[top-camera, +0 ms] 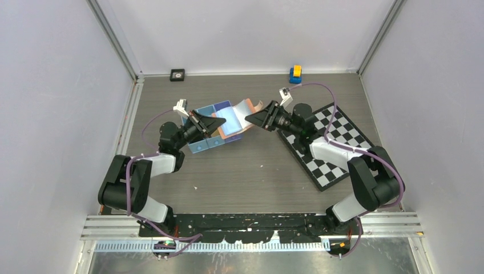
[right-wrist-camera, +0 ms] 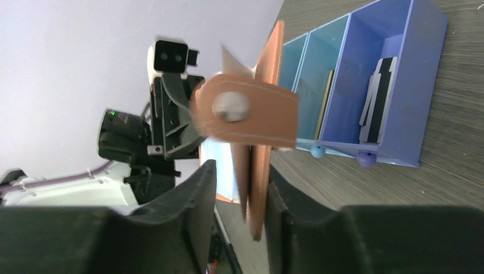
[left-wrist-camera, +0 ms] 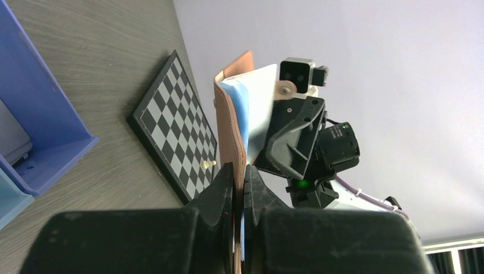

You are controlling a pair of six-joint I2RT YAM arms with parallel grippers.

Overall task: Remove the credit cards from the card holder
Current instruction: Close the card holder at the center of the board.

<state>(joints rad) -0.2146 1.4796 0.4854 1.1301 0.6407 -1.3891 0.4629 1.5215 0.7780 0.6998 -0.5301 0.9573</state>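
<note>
- The card holder was held in the air over the blue tray, clamped at its edge by the closed left gripper.
- The right gripper was set astride the other leaf, with a gap seen at one finger. It was not gripping yet.
- A pale card was seen sticking out of the holder, not yet removed.
- Dark cards stood in the tray and were judged already out.
- The checkered board lay aside, clear of the work.
- The snap flap was judged a possible snag.

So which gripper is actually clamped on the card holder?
The left gripper: its fingers are pinched shut on the card holder. The right gripper only straddles it, with a gap showing beside one finger.
</note>
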